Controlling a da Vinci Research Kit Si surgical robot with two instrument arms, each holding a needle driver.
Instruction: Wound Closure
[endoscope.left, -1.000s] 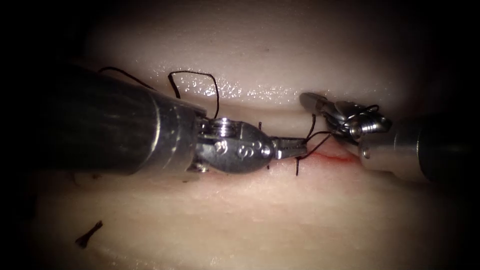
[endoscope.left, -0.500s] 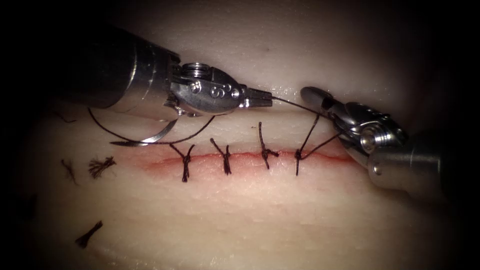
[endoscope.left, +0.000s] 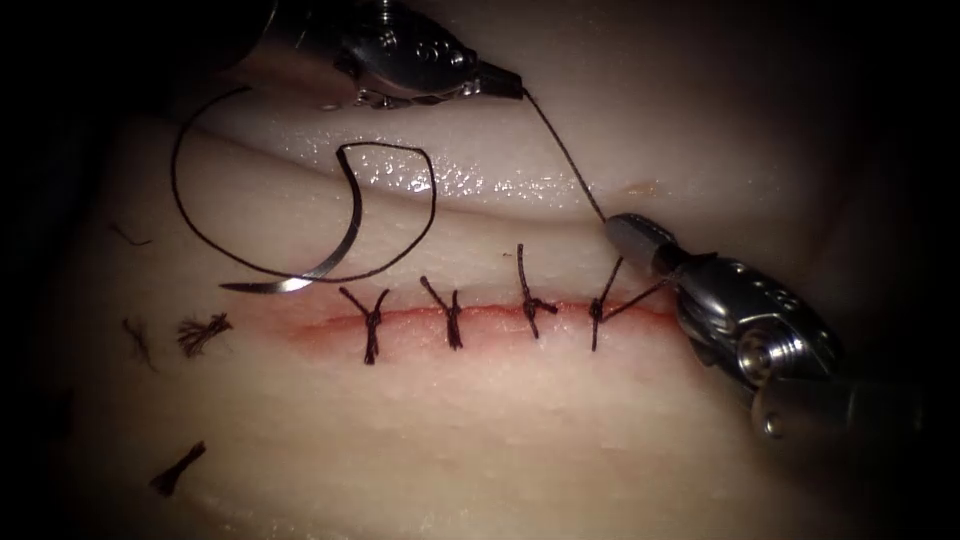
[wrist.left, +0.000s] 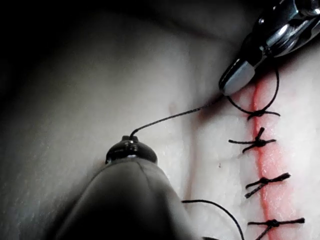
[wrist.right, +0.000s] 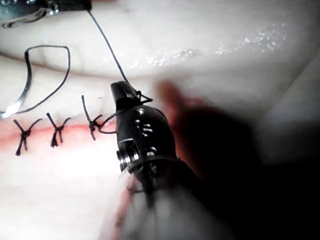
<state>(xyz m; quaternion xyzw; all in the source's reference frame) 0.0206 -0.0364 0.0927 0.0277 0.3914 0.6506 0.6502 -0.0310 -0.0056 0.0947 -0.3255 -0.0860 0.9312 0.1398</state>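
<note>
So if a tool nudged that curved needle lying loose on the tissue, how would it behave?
The needle lies free on the tissue, left of the stitches, held by neither tool. It looks thin, stiff and shiny, so it would probably slide or pivot. The attached thread looks limp and would likely trail behind.

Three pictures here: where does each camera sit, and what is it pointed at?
Endoscope view: above and in front of the cut; left tool holds thread, looped around right tool; needle lies free on the tissue.
Left wrist view: along the left shaft at its tool.
Right wrist view: along the right shaft at its tool.
All share the stitched cut and taut thread.
</note>
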